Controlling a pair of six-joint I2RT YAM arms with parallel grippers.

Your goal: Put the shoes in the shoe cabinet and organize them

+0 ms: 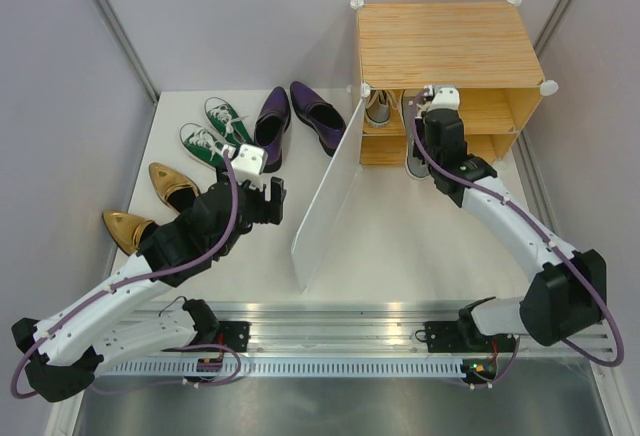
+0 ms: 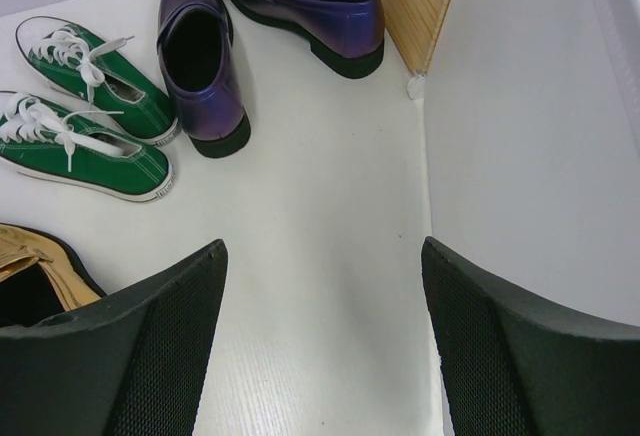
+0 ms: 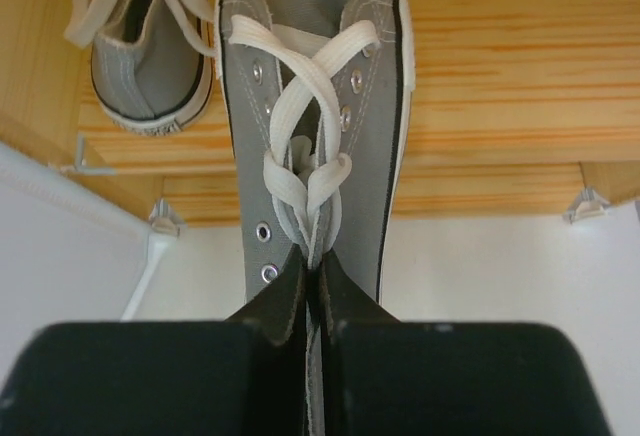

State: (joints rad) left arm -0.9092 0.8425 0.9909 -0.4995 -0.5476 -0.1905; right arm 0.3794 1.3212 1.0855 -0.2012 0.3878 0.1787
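The shoe cabinet (image 1: 440, 46) stands at the back right, its white door (image 1: 330, 191) swung open toward me. My right gripper (image 3: 315, 276) is shut on the tongue and laces of a grey sneaker (image 3: 320, 106). That sneaker's toe is at the upper shelf and its heel (image 1: 412, 156) sticks out. The other grey sneaker (image 3: 150, 66) sits on the shelf to its left. My left gripper (image 2: 322, 256) is open and empty over bare floor. Ahead of it lie two purple dress shoes (image 2: 200, 66), two green sneakers (image 2: 85, 151) and a gold shoe (image 2: 30, 276).
Both gold shoes (image 1: 172, 184) lie at the left beside my left arm. The open door (image 2: 530, 156) stands close to the right of my left gripper. Lilac walls enclose the white table (image 1: 400, 256), with the arms' mounting rail (image 1: 330, 341) along the near edge.
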